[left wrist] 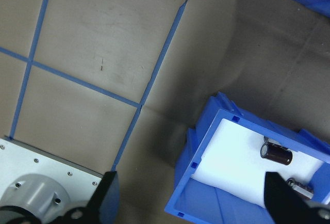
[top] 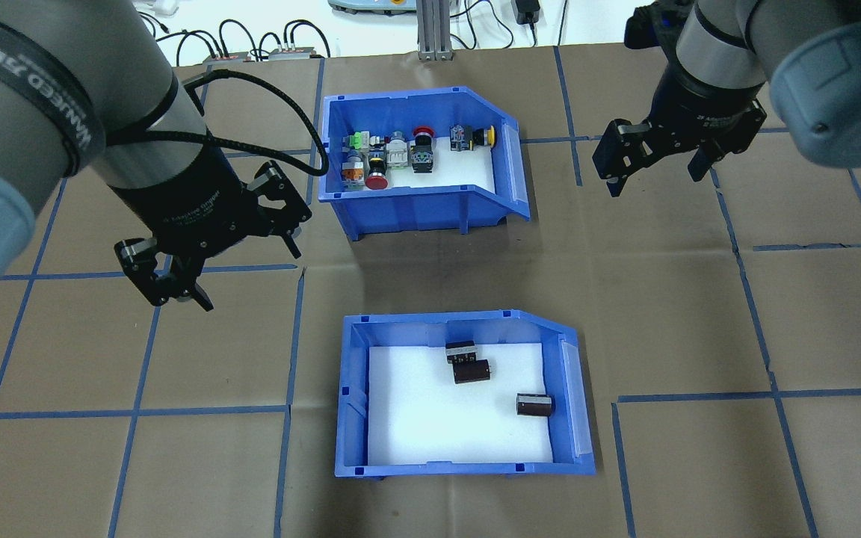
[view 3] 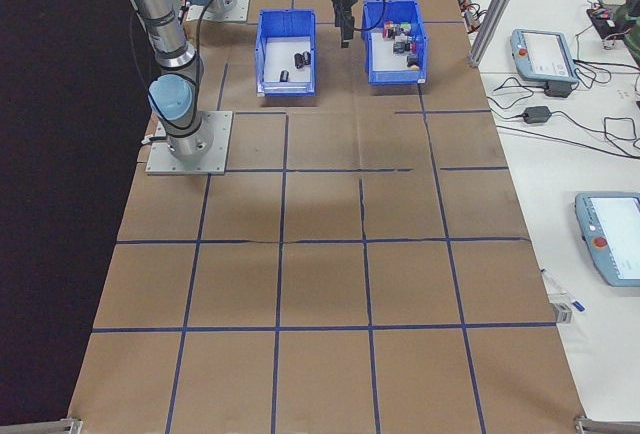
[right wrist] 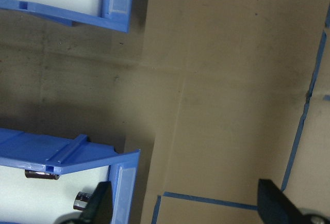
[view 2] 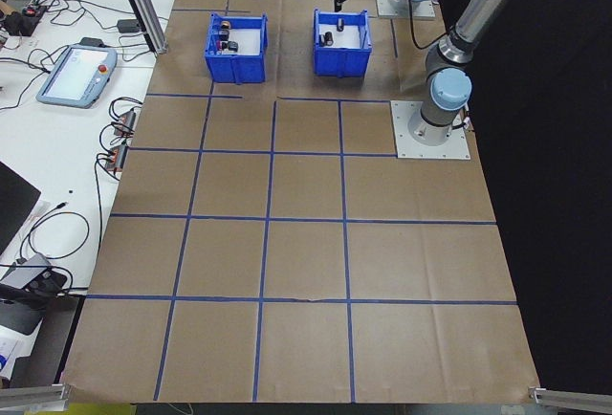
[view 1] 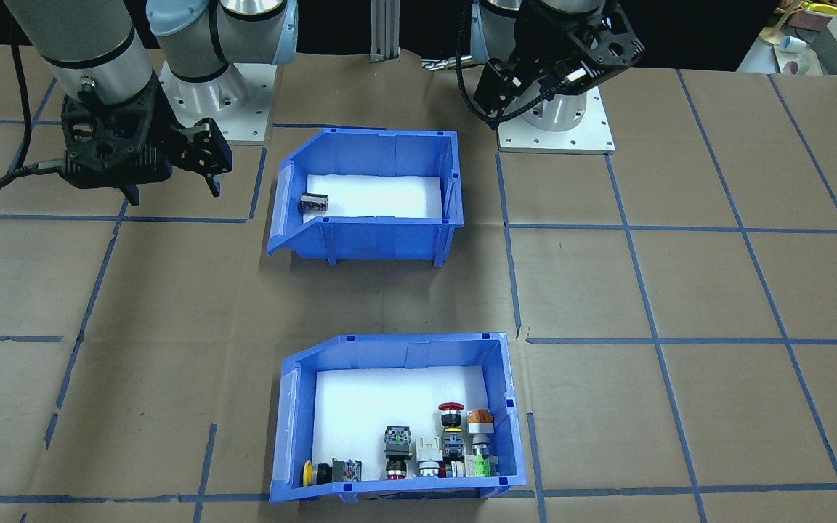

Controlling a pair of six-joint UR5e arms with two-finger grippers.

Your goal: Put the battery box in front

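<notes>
- The left gripper (top: 225, 246) hangs above bare table, to the left of the gap between the two bins. Its fingers are spread wide and hold nothing, and they touch neither bin. In the left wrist view the two dark fingertips (left wrist: 282, 202) frame a corner of the battery box below, with clear space between them.
- The battery box (top: 352, 403) sits on the table (top: 176, 359) on the robot's side, its slanted mouth facing the robot's right. Three dark cylinders (top: 471, 370) lie loose on its white foam floor, none stacked.
- The switch bin (top: 415, 211) stands beyond it, farther from the robot, with the coloured push-buttons bunched along its far wall. The two bins are well apart, with a strip of table between them.
- As a judgement, the task is at its outset: no claw has hold of the battery box, and both arms are poised to either side. Whether the box already counts as in front depends on which side is meant; if the far side, it has yet to swap places with the switch bin.
- The next move likely calls for one claw to come down over a wall of the battery box and pinch the rim, keeping the bin level so the cylinders do not roll out of the open slant.
- The right gripper (top: 651, 157) hovers to the right of the switch bin, also released and empty, touching nothing.
</notes>
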